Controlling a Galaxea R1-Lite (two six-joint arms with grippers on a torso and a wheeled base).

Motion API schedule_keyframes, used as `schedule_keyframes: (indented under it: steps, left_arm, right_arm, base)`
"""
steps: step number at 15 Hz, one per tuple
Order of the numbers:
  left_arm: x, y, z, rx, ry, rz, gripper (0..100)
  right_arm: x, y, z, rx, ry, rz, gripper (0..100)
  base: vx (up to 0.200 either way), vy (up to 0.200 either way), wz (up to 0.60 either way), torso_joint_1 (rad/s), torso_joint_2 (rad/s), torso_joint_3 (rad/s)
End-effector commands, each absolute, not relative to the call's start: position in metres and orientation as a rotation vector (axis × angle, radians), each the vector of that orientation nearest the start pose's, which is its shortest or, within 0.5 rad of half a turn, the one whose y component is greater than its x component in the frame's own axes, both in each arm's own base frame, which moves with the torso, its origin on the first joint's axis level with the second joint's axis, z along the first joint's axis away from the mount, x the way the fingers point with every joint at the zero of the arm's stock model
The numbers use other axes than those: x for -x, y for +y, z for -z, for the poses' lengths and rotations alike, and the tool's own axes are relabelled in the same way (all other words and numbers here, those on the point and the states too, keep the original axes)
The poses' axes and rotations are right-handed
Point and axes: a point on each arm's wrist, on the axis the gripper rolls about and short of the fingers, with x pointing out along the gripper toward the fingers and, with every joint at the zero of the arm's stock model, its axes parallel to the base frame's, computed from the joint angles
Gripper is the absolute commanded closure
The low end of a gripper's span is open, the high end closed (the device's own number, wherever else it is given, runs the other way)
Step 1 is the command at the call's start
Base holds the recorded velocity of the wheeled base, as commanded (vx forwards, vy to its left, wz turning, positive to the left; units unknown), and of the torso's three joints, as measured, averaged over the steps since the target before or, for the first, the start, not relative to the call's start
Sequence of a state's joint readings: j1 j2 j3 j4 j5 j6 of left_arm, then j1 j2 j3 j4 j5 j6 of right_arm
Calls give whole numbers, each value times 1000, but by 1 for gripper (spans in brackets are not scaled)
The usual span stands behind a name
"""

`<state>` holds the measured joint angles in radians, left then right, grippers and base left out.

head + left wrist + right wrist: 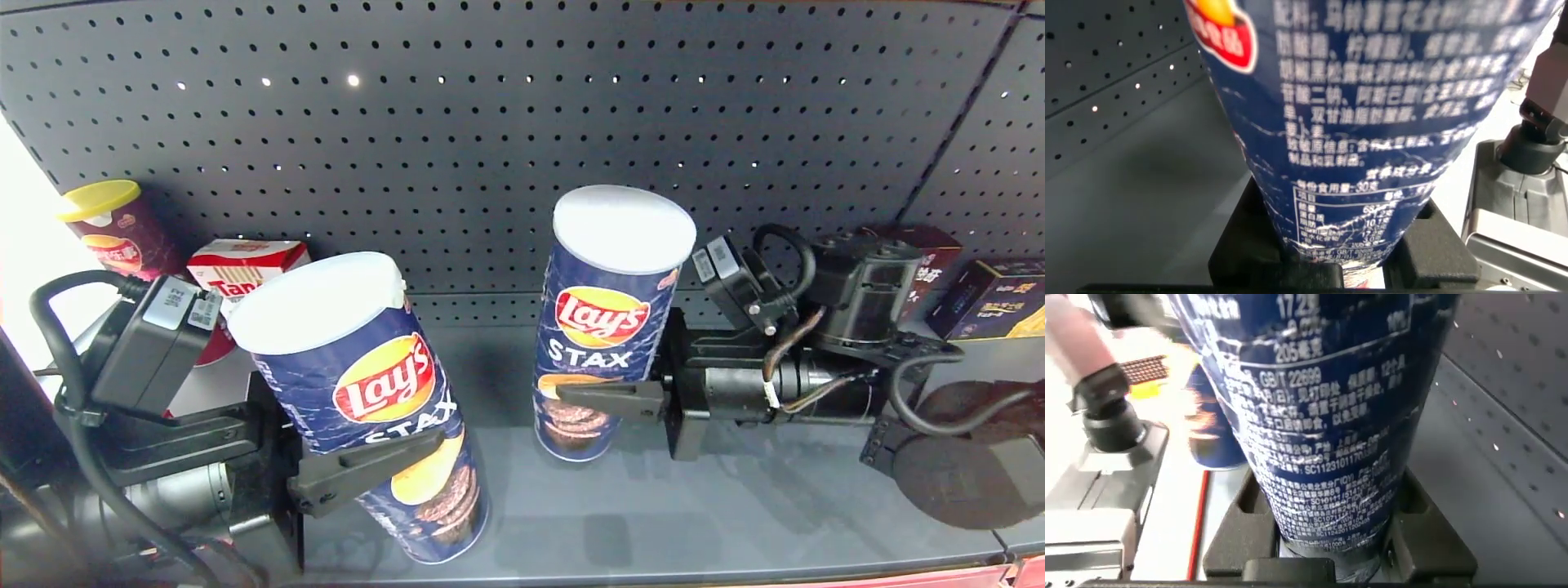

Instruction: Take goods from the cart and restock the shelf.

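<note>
Two tall blue chip cans with white lids are held over the grey shelf (735, 523). The left can (367, 400) leans to the left, with my left gripper (359, 465) shut around its lower half; its printed side (1372, 122) looms in the left wrist view between the black fingers (1437, 253). The right can (600, 327) is nearly upright at the shelf's middle, with my right gripper (612, 400) shut on its lower half. Its label (1323, 416) rises between the fingers (1429, 539) in the right wrist view.
A perforated dark back panel (522, 122) closes the shelf behind. At the back left are a purple can with a yellow lid (118, 224) and a red and white box (245, 265). Dark boxes (992, 298) stand at the back right. Open shelf lies between the two cans.
</note>
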<state>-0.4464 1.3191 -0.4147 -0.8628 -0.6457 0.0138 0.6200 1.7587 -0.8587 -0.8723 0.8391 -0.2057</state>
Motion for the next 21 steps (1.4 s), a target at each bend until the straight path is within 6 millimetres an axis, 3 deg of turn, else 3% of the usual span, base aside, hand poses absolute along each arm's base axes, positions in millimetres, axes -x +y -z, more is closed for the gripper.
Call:
schedule_keyframes:
  steps: [1,8,21]
  left_arm:
    - [-166,-95,-195,-8,39,1092,100]
    - [-168,-90,-195,-7,39,1068,100]
    - [-168,-90,-194,-6,41,1066,100]
  right_arm:
    - [-233,194,-188,163,-102,-1472,100]
    - [-227,190,-162,155,-12,-1485,100]
    - [-234,198,-142,148,35,-1500,100]
  base:
    - [0,0,0,0,0,0]
    - [0,0,0,0,0,0]
    - [0,0,0,0,0,0]
